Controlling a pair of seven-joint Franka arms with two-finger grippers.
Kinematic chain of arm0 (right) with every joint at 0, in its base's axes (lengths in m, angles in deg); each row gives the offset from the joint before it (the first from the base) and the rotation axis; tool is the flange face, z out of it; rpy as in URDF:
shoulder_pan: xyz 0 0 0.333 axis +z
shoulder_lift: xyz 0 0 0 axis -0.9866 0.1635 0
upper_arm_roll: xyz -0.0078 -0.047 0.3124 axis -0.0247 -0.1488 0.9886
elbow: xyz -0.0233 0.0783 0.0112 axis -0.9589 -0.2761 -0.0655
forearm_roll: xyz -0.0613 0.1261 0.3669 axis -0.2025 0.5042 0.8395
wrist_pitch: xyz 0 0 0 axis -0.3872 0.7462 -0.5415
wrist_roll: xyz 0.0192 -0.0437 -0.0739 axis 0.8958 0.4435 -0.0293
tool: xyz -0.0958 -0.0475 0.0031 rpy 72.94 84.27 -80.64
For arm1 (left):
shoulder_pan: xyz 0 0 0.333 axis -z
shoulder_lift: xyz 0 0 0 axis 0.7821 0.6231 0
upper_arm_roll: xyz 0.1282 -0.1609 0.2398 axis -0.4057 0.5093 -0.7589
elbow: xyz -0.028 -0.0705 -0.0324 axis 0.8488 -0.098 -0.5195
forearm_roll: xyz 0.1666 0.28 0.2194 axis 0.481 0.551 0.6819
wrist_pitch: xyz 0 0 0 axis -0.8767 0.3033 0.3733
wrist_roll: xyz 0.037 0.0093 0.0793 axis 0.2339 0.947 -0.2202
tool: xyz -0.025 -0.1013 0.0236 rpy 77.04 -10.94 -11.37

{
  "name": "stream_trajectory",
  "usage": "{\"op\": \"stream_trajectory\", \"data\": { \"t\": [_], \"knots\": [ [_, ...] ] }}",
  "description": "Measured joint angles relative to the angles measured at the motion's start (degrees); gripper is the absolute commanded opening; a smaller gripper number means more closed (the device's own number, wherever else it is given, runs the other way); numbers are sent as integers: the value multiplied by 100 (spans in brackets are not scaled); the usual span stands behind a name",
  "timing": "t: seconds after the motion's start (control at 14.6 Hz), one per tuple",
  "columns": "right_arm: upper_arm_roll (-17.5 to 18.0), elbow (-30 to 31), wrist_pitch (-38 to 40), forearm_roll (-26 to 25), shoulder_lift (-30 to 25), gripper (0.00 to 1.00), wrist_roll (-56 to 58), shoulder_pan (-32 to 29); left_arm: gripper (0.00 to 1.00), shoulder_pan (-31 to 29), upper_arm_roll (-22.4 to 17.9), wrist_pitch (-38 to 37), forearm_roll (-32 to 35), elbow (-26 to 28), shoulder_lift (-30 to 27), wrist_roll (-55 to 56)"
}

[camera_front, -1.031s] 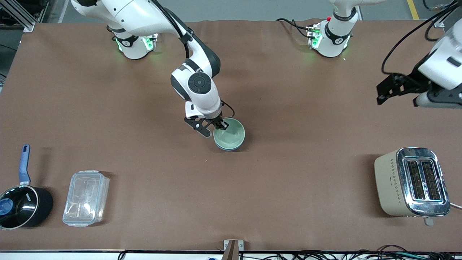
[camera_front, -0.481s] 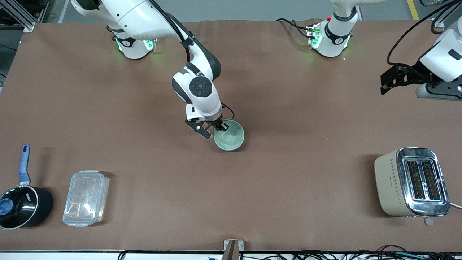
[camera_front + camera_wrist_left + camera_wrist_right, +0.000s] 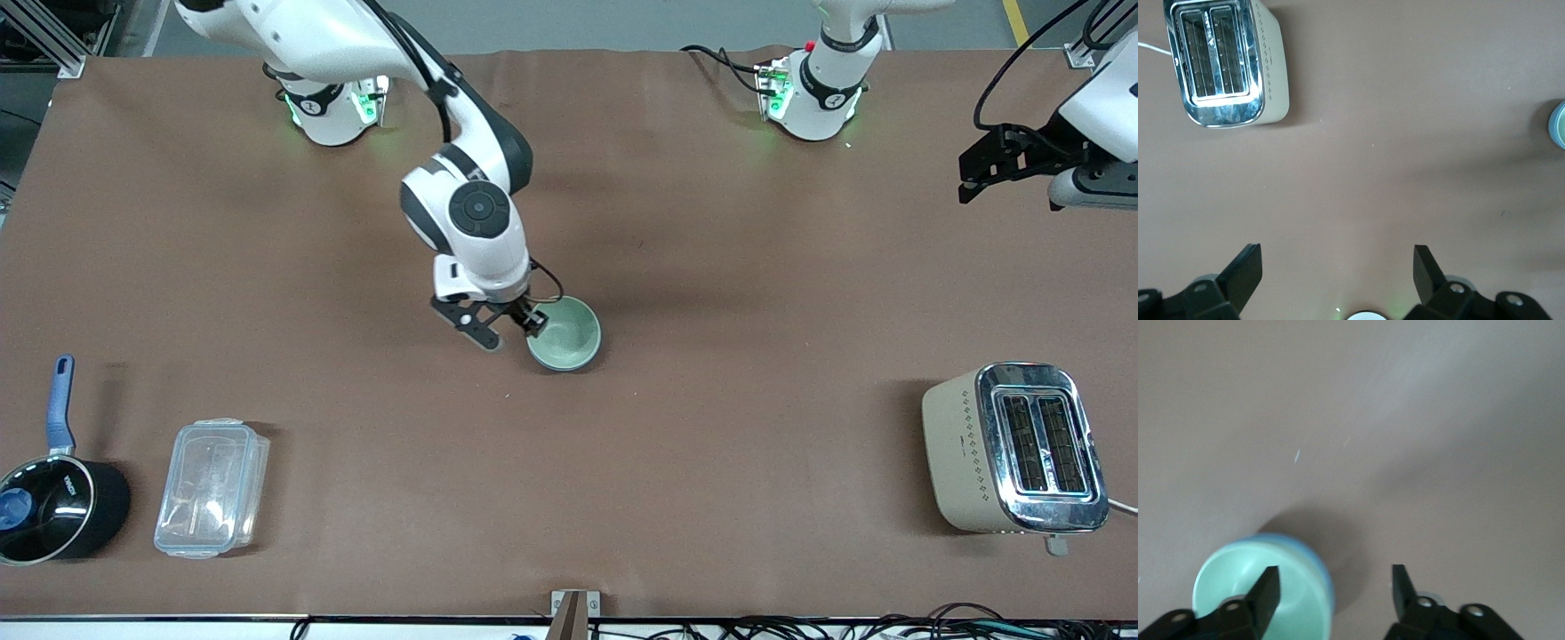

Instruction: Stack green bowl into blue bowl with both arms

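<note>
The green bowl (image 3: 565,333) sits inside the blue bowl (image 3: 1327,579) at the middle of the table. Only the blue outer rim shows around it. In the right wrist view the green inside (image 3: 1298,603) is just below the fingers. My right gripper (image 3: 511,333) is open and empty, a little above the bowls' rim on the side toward the right arm's end. In the right wrist view (image 3: 1335,577) one finger is over the green inside and the other over bare table. My left gripper (image 3: 971,178) is open and empty, high over the left arm's end of the table (image 3: 1338,252).
A beige and chrome toaster (image 3: 1013,449) stands near the front camera at the left arm's end, also in the left wrist view (image 3: 1228,63). A clear lidded box (image 3: 212,487) and a black saucepan (image 3: 53,511) with a blue handle stand at the right arm's end.
My right gripper has let go of the bowl's rim, lifted and shifted toward the right arm's end. The stacked bowls stayed put. My left arm has drawn back toward its base.
</note>
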Motion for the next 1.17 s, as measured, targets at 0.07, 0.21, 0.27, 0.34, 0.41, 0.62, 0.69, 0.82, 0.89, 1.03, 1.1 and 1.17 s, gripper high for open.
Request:
{"op": "stream_trajectory", "data": {
  "t": [0.07,0.21,0.27,0.34,0.41,0.62,0.69,0.82,0.89,1.03,1.1,1.17],
  "knots": [
    [-7,-138,522,-126,-241,100,388,-187,100,-2,-15,4,0,20,-2,0],
    [-21,-250,1163,-193,-751,100,1373,-681,100,-4,-18,16,0,50,3,0],
    [-26,-258,1395,-199,-989,100,1878,-943,100,-5,-19,39,0,61,13,0],
    [-32,-261,1564,-205,-1205,100,2328,-1191,100,-7,-20,65,0,65,34,0],
    [-38,-263,1694,-209,-1402,100,2728,-1423,100,-7,-21,97,0,66,58,0],
    [-45,-264,1904,-192,-1903,100,3999,-2144,100,-3,-20,153,0,65,91,1],
    [-49,-267,1971,-131,-2052,100,4433,-2395,100,-2,-20,157,0,65,97,1],
    [-73,-273,2212,170,-2364,100,5411,-2932,100,1,-19,179,0,61,110,1],
    [-139,-284,2383,323,-2522,100,5878,-3165,100,3,-19,189,0,57,112,1],
    [-546,-459,2795,474,-2732,100,6547,-3290,100,16,-18,194,0,53,118,1],
    [-776,-616,3016,527,-2782,100,6819,-3282,100,28,-18,194,0,53,126,1],
    [-950,-746,3179,563,-2807,100,7003,-3273,100,39,-17,194,0,52,141,1]
  ]
}}
